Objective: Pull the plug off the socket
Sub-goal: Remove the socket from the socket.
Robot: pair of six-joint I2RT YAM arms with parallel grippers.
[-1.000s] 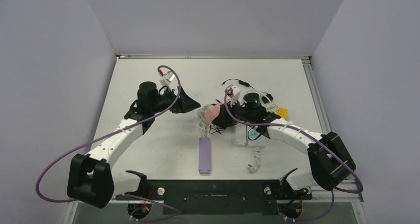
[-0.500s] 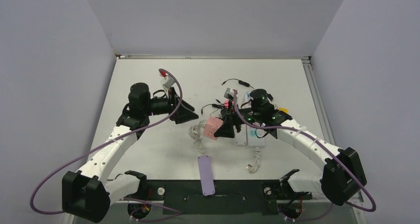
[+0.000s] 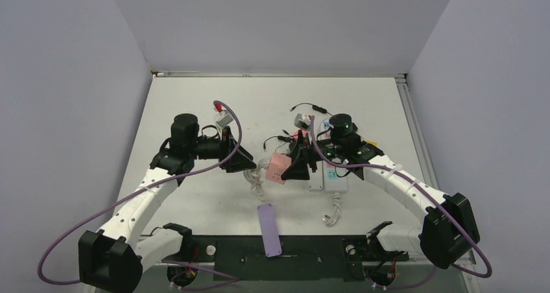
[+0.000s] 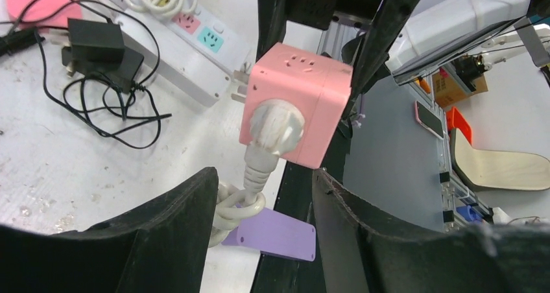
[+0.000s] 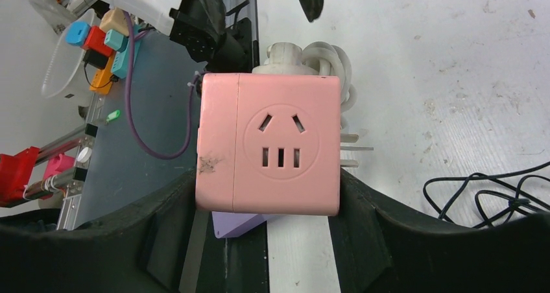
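I see a white power strip (image 3: 336, 181) on the table (image 3: 194, 98), a black adapter (image 4: 97, 43) with thin cord beside it, and a purple plate (image 3: 269, 228) at the near edge.

We find the socket cube (image 3: 279, 167) at mid-table (image 3: 194, 98), between the fingers of the right gripper (image 5: 267, 189). The plug (image 4: 275, 126) sits in its 9 o'clock face, with the left gripper (image 4: 263, 176) just beyond. A power strip (image 3: 334, 181) lies at the cube's 3 o'clock and a flat slab (image 3: 269, 230) at its 6 o'clock.
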